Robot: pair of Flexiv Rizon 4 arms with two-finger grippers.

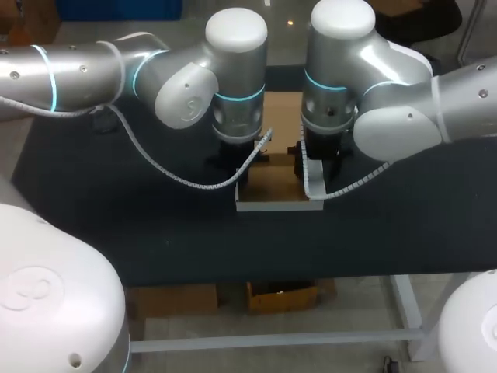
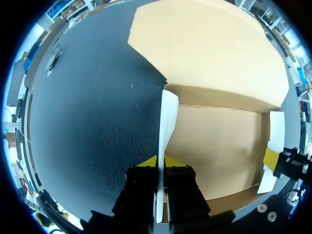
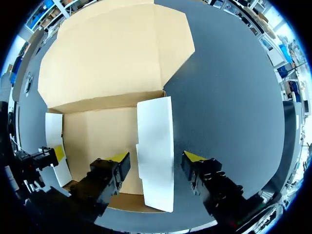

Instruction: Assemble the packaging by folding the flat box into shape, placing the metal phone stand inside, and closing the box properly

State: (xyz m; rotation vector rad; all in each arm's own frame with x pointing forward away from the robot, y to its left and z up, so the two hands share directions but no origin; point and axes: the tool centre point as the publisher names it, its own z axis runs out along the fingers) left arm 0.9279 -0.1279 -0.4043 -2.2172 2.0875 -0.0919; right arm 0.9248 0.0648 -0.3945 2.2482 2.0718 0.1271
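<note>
In the head view the box [image 1: 272, 183] lies at frame centre on the table [image 1: 116, 202], under both wrists. The left gripper [image 2: 161, 162] is pinched on the upright left side flap [image 2: 168, 117]. The right gripper [image 3: 157, 160] gapes wide, straddling the right side flap [image 3: 155, 131] without gripping it. That flap's long axis runs ahead along the fingers, so the right arm is placed to close on it.

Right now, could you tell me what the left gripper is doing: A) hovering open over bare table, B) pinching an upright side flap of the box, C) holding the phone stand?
B: in the left wrist view, the left gripper has both yellow tips pressed against the thin white side flap of the box.
</note>
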